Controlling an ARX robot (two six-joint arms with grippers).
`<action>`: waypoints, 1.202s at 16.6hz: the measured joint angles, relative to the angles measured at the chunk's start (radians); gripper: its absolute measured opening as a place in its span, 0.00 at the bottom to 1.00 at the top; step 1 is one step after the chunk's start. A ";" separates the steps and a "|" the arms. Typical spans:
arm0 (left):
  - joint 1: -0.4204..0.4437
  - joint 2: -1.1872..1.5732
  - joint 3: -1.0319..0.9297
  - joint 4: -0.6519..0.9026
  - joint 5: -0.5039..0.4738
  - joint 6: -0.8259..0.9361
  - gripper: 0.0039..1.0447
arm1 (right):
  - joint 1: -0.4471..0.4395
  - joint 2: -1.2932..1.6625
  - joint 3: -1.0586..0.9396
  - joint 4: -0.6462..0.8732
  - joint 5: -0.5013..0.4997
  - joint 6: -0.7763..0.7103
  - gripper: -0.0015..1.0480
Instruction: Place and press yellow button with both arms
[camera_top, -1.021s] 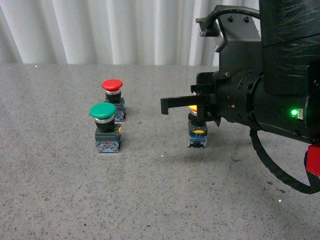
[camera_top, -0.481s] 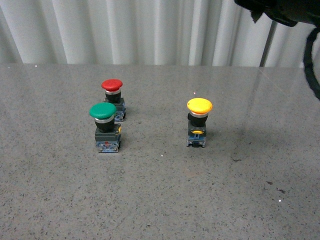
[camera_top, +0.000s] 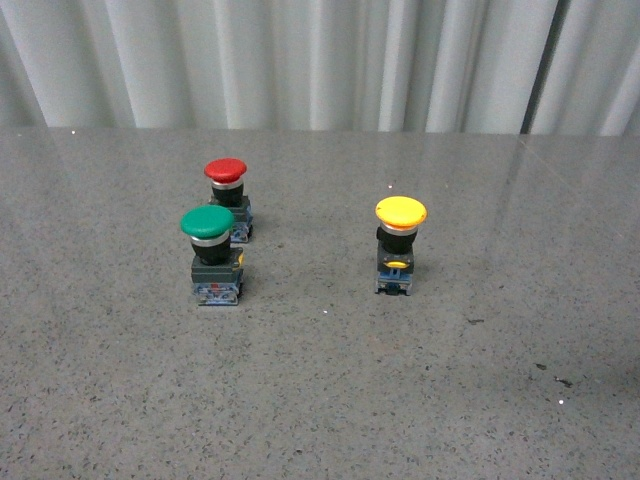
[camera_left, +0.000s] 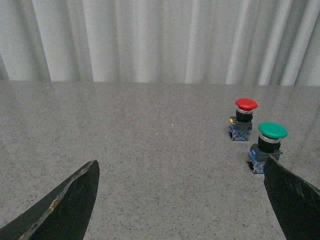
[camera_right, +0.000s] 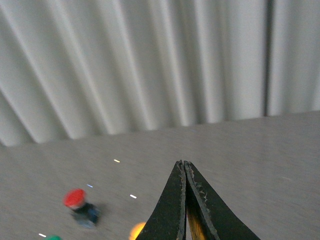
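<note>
The yellow button (camera_top: 400, 243) stands upright on the grey table, right of centre in the front view, with neither arm near it there. In the right wrist view a blurred sliver of the yellow button (camera_right: 136, 231) shows beside my right gripper (camera_right: 183, 164), whose fingers are pressed together and hold nothing. My left gripper (camera_left: 182, 172) is open above bare table, its two black fingers (camera_left: 70, 202) spread wide; the yellow button is out of that view.
A green-capped button (camera_top: 212, 254) and a red-capped button (camera_top: 228, 198) stand close together left of centre. Both also show in the left wrist view, the green one (camera_left: 267, 146) beside one finger, the red one (camera_left: 243, 118) farther off. A pleated white curtain (camera_top: 320, 60) backs the table.
The right arm, which stood over the yellow button one second ago, has lifted up and away out of the front view. The button stays upright in place.
</note>
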 joint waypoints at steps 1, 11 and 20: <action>0.000 0.000 0.000 0.000 0.000 0.000 0.94 | -0.006 -0.024 -0.013 -0.019 0.000 -0.014 0.02; 0.000 0.000 0.000 0.000 -0.001 0.000 0.94 | -0.453 -0.793 -0.445 -0.338 -0.375 -0.169 0.02; 0.000 0.000 0.000 0.000 0.000 0.000 0.94 | -0.453 -0.970 -0.512 -0.457 -0.375 -0.172 0.02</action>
